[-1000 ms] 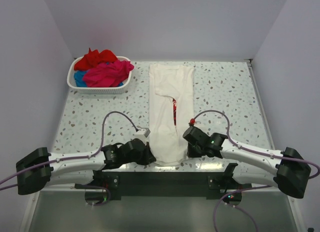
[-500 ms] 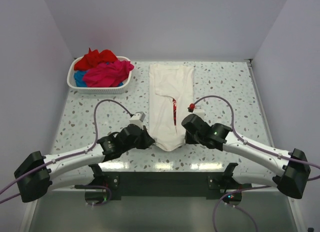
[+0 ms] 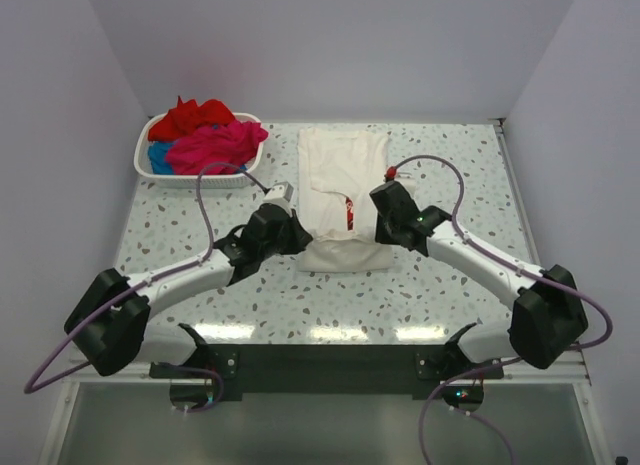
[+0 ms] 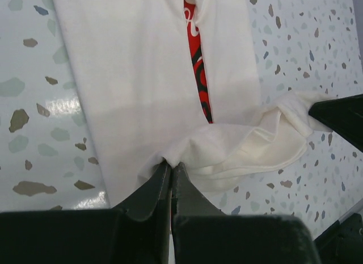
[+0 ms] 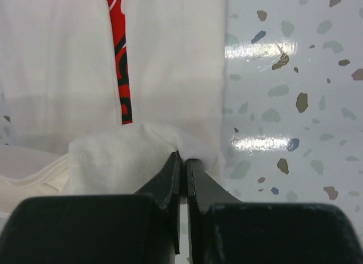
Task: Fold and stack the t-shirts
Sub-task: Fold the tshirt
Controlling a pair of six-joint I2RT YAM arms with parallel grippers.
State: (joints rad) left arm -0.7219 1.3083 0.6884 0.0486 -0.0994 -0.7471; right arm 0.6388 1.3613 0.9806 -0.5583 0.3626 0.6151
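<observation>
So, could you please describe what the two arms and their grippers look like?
Both the left arm and right arm have white links with bulky black joint housings. A thin lilac cable loops along each. The left gripper and right gripper have matte black, wedge-shaped fingers.

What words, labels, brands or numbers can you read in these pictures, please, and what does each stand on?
None can be read in full.
Red print on the white t-shirt: only a narrow strip shows between the folded-in sides, with curls of white and black script, too little to read.
Basket and table: no text visible.
</observation>
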